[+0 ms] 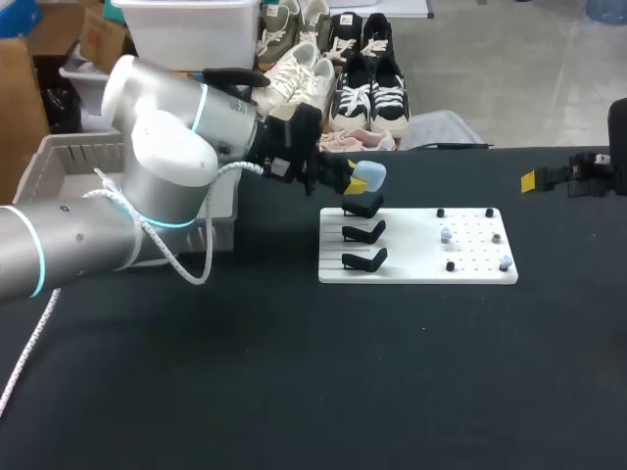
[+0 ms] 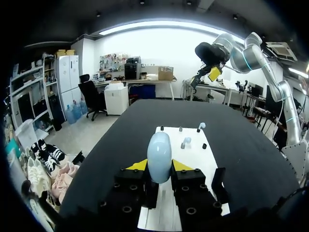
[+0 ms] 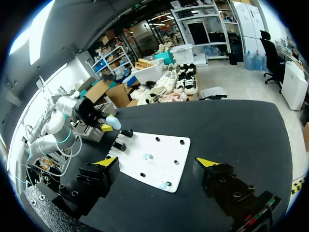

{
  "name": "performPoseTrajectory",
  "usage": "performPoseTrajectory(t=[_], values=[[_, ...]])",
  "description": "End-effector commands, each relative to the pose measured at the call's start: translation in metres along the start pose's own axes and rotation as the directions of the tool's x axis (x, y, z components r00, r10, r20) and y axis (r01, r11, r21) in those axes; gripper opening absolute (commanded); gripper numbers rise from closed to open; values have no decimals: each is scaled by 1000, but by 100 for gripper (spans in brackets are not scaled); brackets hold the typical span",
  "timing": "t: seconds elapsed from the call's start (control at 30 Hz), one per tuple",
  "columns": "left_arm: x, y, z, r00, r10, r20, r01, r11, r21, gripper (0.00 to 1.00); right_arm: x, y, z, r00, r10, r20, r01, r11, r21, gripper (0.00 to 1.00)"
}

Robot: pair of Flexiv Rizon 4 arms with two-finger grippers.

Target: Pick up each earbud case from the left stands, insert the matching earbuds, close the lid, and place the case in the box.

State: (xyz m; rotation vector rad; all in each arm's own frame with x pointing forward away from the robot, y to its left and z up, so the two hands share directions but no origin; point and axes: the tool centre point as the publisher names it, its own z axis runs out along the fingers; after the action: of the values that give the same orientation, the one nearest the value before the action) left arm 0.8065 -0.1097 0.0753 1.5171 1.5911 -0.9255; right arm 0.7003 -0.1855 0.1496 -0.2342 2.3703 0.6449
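Pale blue earbud case, smooth and egg-shaped, is standing upright, pinched from both sides by the left gripper. It is hanging just above the far black stand. Three black stands are sitting in a row along the left side of a white board; middle stand, near stand. Two pale blue earbuds are sitting apart on the board's right half. Pale slatted box is sitting at the table's left, partly hidden by the arm.

head: above, behind | wrists: along fingers | shared: white board
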Motion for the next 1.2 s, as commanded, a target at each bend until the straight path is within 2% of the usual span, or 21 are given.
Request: performPoseTrajectory(t=[0.03,0.2,0.37,0.53,0.83,1.2], values=[[-16,-21,-12,1000,25,11,-24,999,-31,0,0,-1,0,1000,-1,-1,1,1000,-1,100],[-35,-26,-11,997,71,29,-70,997,-12,0,-9,12,23,998,-46,-33,45,998,-40,100],[-49,-29,-8,997,72,28,-72,997,-8,0,-12,32,50,994,-96,-53,90,991,-96,100],[-58,-31,-3,998,67,-9,-67,998,-9,0,-14,48,67,987,-142,-69,130,979,-156,100],[-65,-36,12,998,57,-9,-57,998,20,0,-20,72,82,977,-196,-80,177,964,-200,100],[-70,-44,27,997,76,-4,-75,995,65,0,-23,81,94,971,-220,-90,196,954,-225,100]])
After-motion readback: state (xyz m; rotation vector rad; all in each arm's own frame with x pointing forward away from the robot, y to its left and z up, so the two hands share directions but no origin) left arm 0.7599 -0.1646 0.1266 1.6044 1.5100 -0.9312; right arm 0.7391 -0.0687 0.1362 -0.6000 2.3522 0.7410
